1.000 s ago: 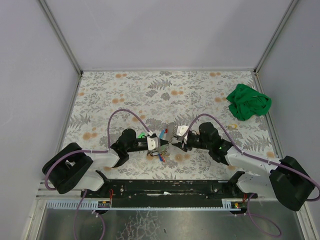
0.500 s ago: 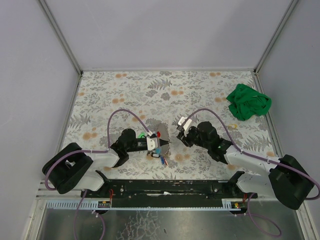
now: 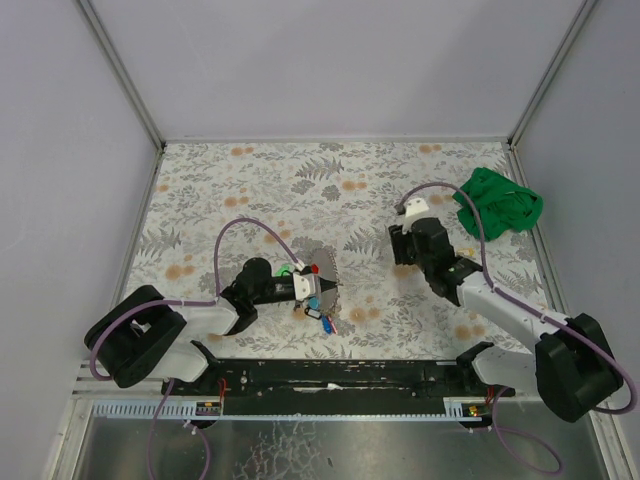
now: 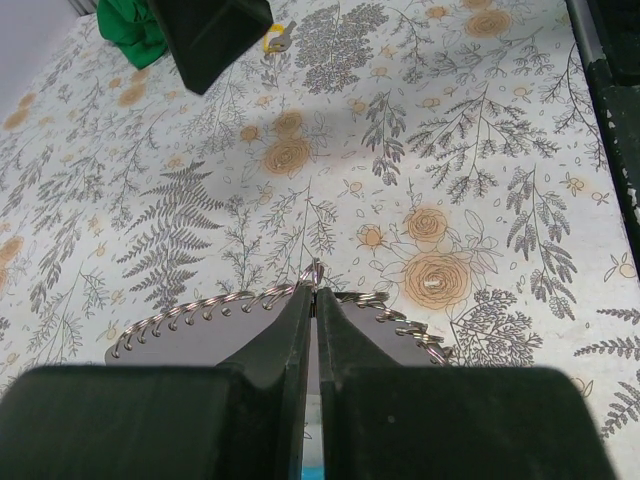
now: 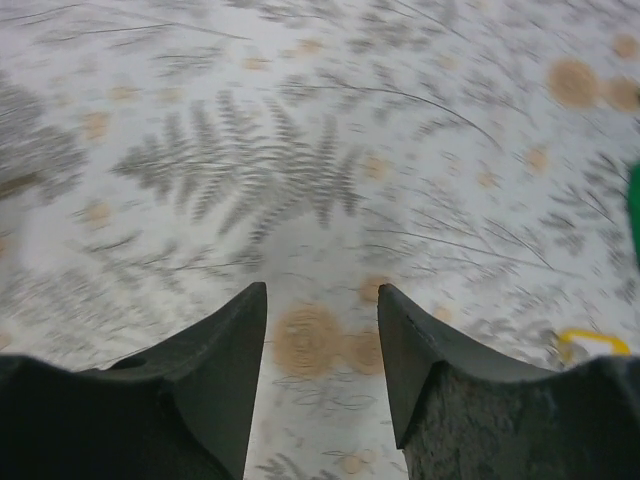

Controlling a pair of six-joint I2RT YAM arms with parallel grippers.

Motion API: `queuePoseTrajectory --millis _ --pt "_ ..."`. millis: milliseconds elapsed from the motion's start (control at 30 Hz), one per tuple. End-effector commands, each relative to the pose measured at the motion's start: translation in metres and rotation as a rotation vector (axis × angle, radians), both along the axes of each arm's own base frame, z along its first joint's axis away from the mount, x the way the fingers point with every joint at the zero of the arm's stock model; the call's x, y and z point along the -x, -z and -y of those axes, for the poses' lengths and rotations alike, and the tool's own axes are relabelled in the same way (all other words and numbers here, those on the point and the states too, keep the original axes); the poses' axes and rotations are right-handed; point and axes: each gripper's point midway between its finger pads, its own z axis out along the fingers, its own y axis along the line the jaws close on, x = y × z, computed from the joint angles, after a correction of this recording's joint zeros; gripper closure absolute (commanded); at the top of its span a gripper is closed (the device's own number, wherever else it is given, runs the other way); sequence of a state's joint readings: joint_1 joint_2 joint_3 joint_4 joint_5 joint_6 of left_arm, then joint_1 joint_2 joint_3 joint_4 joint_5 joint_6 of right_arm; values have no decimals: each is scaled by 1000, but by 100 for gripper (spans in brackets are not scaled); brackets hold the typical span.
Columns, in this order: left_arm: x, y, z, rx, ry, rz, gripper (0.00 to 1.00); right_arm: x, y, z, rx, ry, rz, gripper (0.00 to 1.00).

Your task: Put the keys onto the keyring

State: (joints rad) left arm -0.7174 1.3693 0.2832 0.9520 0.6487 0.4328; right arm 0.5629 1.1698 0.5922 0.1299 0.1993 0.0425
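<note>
**Top external view.** There are two arms and two grippers. The left gripper (image 3: 318,288) sits near the centre of the floral worktop (image 3: 250,190). It is above a cluster of small red, orange and blue pieces (image 3: 316,318), which are too small to identify. The right gripper (image 3: 402,245) is well apart from it on the right, near one green cloth (image 3: 497,205). One yellow-capped key (image 3: 468,252) lies on the worktop between the right arm and the cloth. One second earlier the two grippers met tip to tip at the centre. The right arm has since swung toward the cloth, and the left arm has stayed in place.

**Left wrist view.** The left gripper's jaws are pressed together, pinching the top of one keyring (image 4: 180,320), a loop of twisted wire. The yellow-capped key lies far off, just beside the right gripper.

**Right wrist view.** The right gripper's jaws are spread, with nothing between them. The yellow-capped key is at the lower right edge, blurred.
</note>
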Motion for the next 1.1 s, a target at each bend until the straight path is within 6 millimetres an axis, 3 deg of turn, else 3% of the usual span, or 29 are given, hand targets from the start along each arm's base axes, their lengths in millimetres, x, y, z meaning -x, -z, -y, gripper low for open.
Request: queuePoseTrajectory --millis 0,167,333,533,767,1067 --pt "-8 -20 2 71 -27 56 100 -18 4 57 -36 298 -53 44" --pt "-7 -20 1 79 -31 46 100 -32 22 115 -72 515 -94 41" --pt "-6 -21 0 81 -34 41 100 -43 37 146 -73 599 -122 43" --pt "-7 -19 -1 75 -43 40 100 -50 50 164 89 573 -210 53" --pt "-6 -19 -1 70 -42 40 100 -55 49 168 220 485 -269 55" --pt "-5 -15 1 52 -34 33 100 -46 71 173 374 438 -434 58"
